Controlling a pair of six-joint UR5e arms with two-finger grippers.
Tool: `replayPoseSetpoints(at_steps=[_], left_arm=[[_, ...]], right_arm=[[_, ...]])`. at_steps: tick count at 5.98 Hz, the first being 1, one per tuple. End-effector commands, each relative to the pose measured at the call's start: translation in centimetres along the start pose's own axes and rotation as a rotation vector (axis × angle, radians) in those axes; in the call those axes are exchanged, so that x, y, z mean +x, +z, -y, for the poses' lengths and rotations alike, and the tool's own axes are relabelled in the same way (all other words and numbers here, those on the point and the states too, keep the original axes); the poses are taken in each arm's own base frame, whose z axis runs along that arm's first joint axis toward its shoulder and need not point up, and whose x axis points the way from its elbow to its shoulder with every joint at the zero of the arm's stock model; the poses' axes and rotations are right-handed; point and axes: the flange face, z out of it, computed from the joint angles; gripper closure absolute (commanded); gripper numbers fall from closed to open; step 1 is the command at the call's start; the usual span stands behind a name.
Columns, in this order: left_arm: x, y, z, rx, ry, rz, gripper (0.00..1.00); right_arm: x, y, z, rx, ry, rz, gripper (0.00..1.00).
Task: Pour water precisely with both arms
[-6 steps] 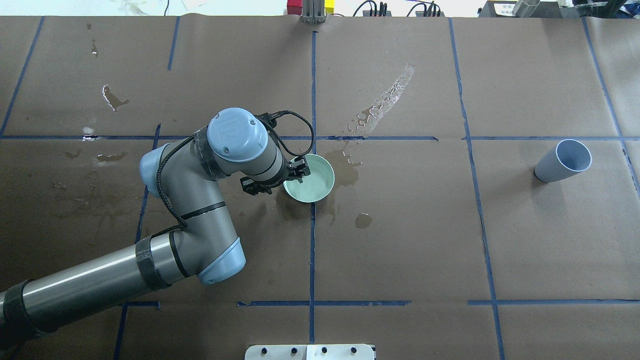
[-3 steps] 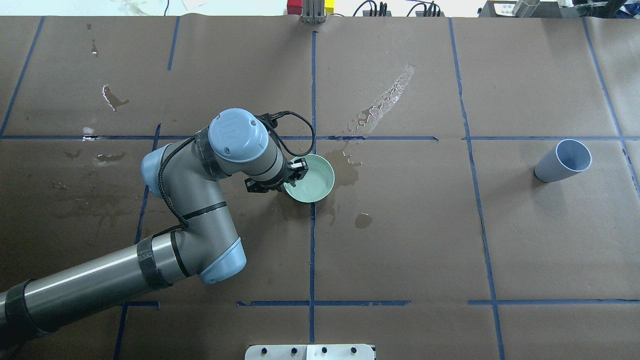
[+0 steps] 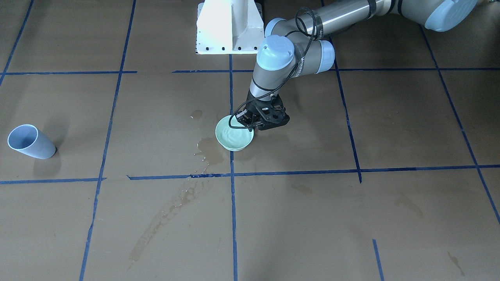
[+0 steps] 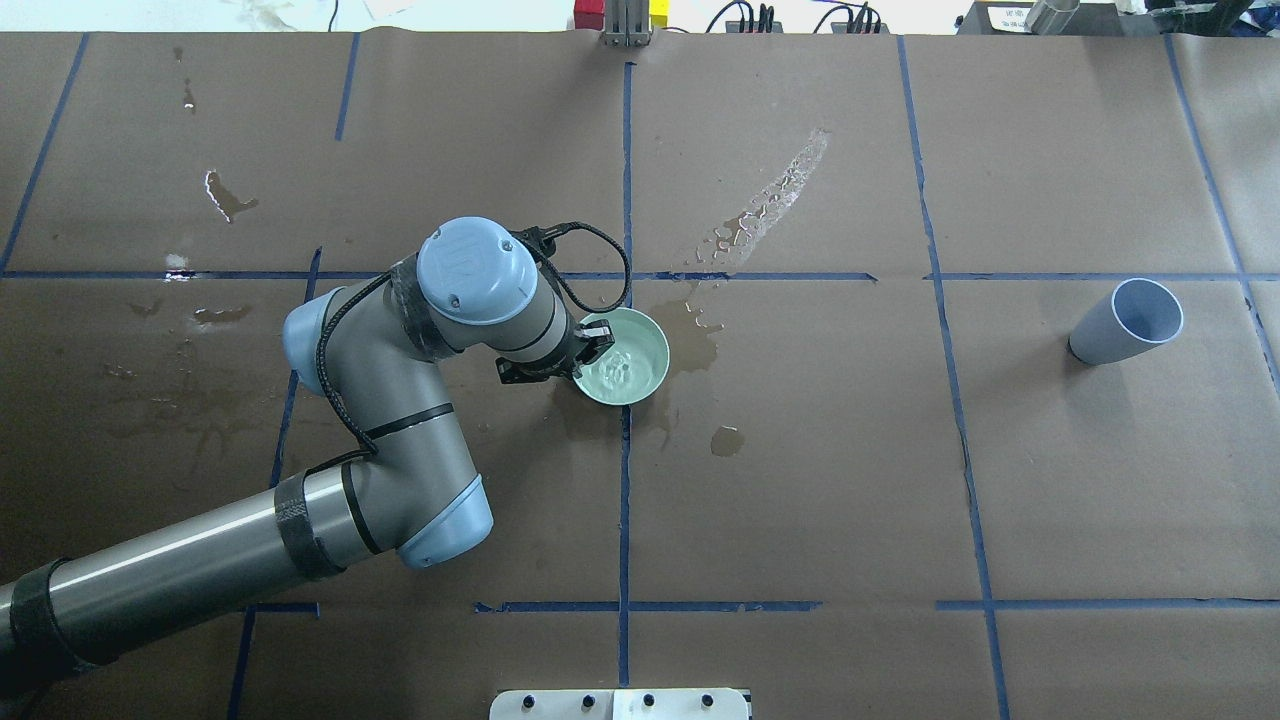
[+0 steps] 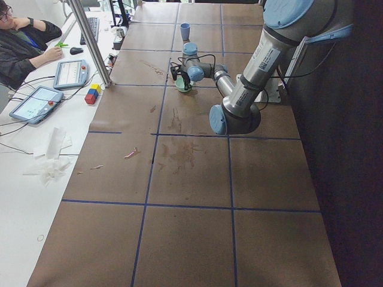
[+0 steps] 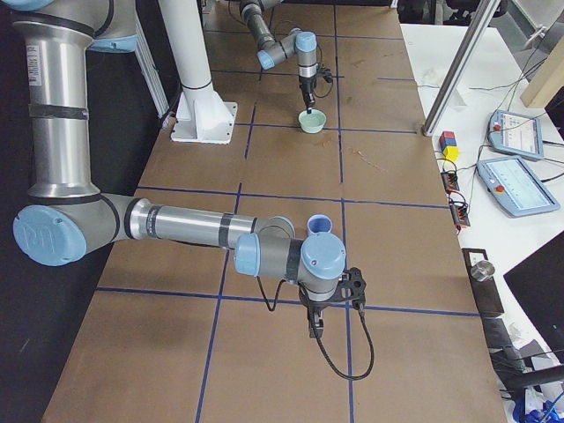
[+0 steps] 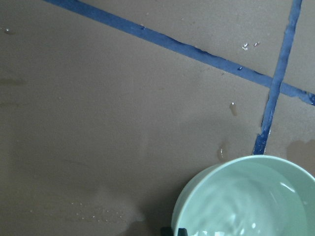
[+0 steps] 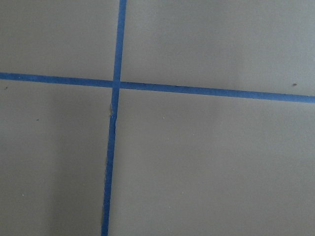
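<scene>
In the front-facing view, your left hand [image 3: 250, 121] sits at the 1 o'clock rim of the green bowl [image 3: 234, 148] and looks clenched on it. The water [image 3: 233, 136] is all in that bowl, which stands on the table [image 3: 351, 218] beside brown puddle stains [image 3: 211, 150]. The grey-blue cup [image 3: 29, 142] stands well apart at the bowl's 9 o'clock. From overhead, the hand pinches the bowl's 9 o'clock edge, the water ripples, and the cup, out at 3 o'clock, shows no water inside. The right-side view has your right hand [image 6: 315, 322] well above the table, away from the cup, but I cannot tell whether it is released or clenched. Its wrist camera sees only bare table and tape. So you are early in the task: the bowl is gripped but not lifted, the cup is untaken, and the whole pour is left.
</scene>
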Motion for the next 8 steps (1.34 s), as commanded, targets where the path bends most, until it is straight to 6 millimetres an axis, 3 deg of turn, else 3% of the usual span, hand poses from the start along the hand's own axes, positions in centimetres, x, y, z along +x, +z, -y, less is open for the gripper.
replayPoseSetpoints(at_steps=[1, 2, 4, 6, 8], left_arm=[[0.2, -2.7, 1.6, 0.007, -0.003, -0.038, 1.00], [-0.5, -5.2, 4.1, -0.047, -0.008, -0.063, 1.00], [-8.0, -9.4, 5.7, -0.035, 0.113, -0.085, 1.00], [-18.6, -12.8, 10.5, -0.032, 0.192, -0.063, 1.00], [-32.7, -14.5, 15.5, -0.029, 0.298, -0.084, 1.00]], right_arm=[[0.0, 0.0, 0.0, -0.001, 0.000, 0.000, 0.00], [0.0, 0.0, 0.0, -0.001, 0.002, 0.000, 0.00], [0.1, 0.1, -0.2, 0.001, -0.001, 0.000, 0.00], [0.2, 0.3, -0.6, 0.002, -0.002, 0.001, 0.00], [0.3, 0.5, -0.9, 0.011, -0.007, 0.000, 0.00]])
